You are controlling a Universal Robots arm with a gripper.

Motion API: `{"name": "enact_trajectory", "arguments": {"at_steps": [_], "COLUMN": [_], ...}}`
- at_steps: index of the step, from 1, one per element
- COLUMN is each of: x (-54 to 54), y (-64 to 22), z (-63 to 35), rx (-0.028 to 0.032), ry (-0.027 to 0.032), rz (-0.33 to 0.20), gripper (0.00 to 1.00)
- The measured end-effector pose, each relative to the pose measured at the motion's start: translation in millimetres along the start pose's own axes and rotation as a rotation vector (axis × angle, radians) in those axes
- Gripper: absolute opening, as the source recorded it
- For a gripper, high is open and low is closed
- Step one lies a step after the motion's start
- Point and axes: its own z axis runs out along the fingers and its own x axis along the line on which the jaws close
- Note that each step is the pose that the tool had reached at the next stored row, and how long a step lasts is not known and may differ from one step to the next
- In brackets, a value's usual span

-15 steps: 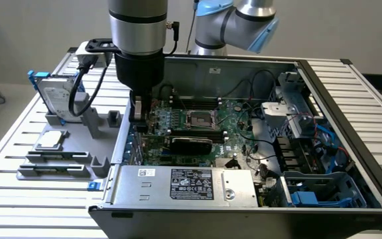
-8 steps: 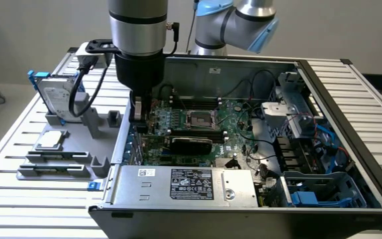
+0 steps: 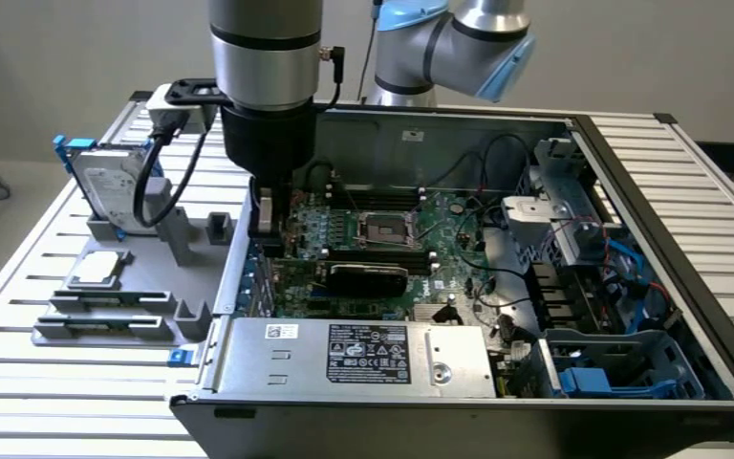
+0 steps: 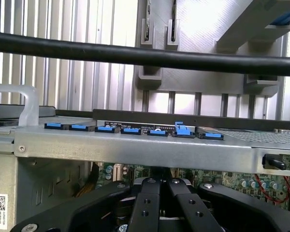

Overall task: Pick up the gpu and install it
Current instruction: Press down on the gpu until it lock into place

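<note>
My tool (image 3: 263, 229) hung with its fingers pressed together just inside the open computer case (image 3: 469, 430), at the edge of the motherboard (image 3: 450, 215) toward the exterior view's left. The gpu (image 3: 364, 278) sat inside the case on that motherboard, its black face up, below the processor socket (image 3: 382, 228) and above the silver power supply (image 3: 355, 354); it lay near my tool and apart from it, and I could not tell whether it was fully seated in its slot. In the wrist view my tool (image 4: 159, 186) pointed at the case's metal wall, where a row of blue slot latches (image 4: 130, 130) ran along the top, one latch (image 4: 183, 129) standing higher than the rest. A black cable (image 4: 135, 55) crossed that view. On the slatted desk (image 3: 35, 402) beside the case, a grey fixture (image 3: 125, 320) held a silver hard drive (image 3: 106, 186) in a blue frame.
</note>
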Motion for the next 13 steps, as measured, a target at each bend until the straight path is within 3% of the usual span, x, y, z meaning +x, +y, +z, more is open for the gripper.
{"name": "enact_trajectory", "arguments": {"at_steps": [13], "x": [-0.3], "y": [-0.2], "z": [4.2], "rx": [0.0021], "ry": [-0.0175], "rz": [0.018], "gripper": [0.11]}}
